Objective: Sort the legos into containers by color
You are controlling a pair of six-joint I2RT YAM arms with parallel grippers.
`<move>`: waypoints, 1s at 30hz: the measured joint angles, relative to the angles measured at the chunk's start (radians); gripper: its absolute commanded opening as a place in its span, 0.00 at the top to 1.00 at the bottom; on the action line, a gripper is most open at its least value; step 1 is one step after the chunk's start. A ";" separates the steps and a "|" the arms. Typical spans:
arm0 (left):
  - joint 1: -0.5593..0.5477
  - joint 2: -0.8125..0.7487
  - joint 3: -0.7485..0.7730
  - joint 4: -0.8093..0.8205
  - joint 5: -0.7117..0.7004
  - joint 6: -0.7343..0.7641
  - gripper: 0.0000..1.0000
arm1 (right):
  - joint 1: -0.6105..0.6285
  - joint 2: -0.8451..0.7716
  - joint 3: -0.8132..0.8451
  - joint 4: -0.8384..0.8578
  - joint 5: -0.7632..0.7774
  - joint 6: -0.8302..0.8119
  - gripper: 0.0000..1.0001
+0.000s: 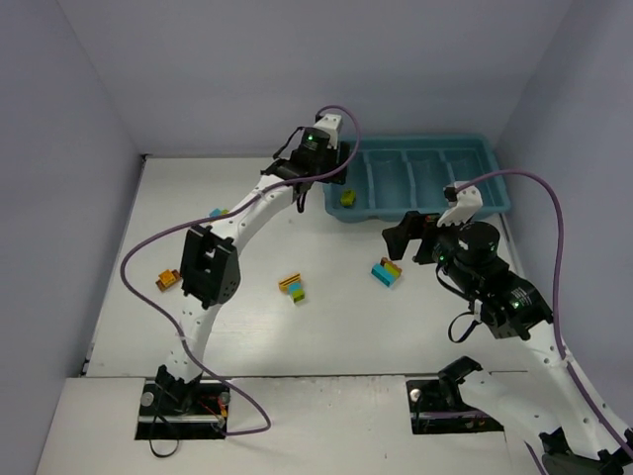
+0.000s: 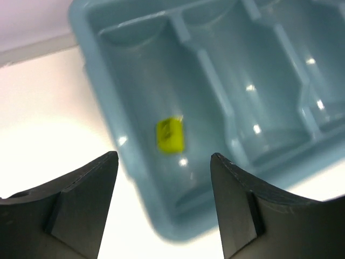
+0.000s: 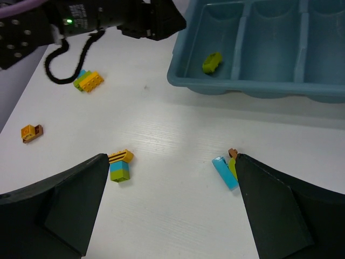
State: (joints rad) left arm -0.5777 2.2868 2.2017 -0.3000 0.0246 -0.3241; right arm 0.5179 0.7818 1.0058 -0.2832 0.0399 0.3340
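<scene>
One yellow-green lego (image 2: 170, 135) lies in the leftmost container of the teal tray (image 2: 89, 48). My left gripper (image 2: 164, 159) hovers open just above it, holding nothing. On the table sit a yellow, cyan and green clump (image 3: 121, 164) and a cyan, green and orange clump (image 3: 226, 170). My right gripper (image 3: 170, 156) is wide open over the bare table between them, its right finger (image 3: 280, 216) hiding part of the cyan clump. An orange lego (image 1: 167, 280) lies far left. A green and yellow clump (image 3: 89, 81) sits beside the left arm.
The left arm (image 1: 208, 267) stretches diagonally across the table's left half, with its purple cable (image 1: 134, 262) looping beside it. Grey walls close in the table at the back and both sides. The tray's other three compartments (image 1: 435, 173) look empty.
</scene>
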 measured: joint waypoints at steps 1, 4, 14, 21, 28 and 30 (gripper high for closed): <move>0.002 -0.047 -0.046 -0.011 -0.004 0.006 0.37 | 0.000 0.000 0.000 -0.001 -0.003 -0.002 0.00; 0.031 -0.216 -0.199 -0.051 -0.016 0.010 0.37 | 0.000 0.006 0.000 -0.003 -0.016 -0.009 0.00; 0.526 -0.846 -0.774 -0.266 -0.206 -0.020 0.37 | 0.000 0.098 0.000 -0.007 -0.120 -0.041 0.00; 0.676 -0.851 -1.069 -0.346 -0.216 -0.047 0.37 | 0.001 0.116 0.000 -0.006 -0.177 -0.062 0.00; 0.702 -0.738 -1.122 -0.347 -0.189 0.053 0.40 | 0.001 0.116 -0.016 -0.005 -0.230 -0.085 0.00; 0.718 -0.740 -1.123 -0.341 -0.177 0.087 0.41 | 0.001 0.115 -0.021 -0.005 -0.243 -0.094 0.00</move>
State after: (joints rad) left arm 0.1398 1.5467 1.0782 -0.6415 -0.1520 -0.2375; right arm 0.5186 0.8967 0.9844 -0.2882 -0.2028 0.2401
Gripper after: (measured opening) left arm 0.599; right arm 0.999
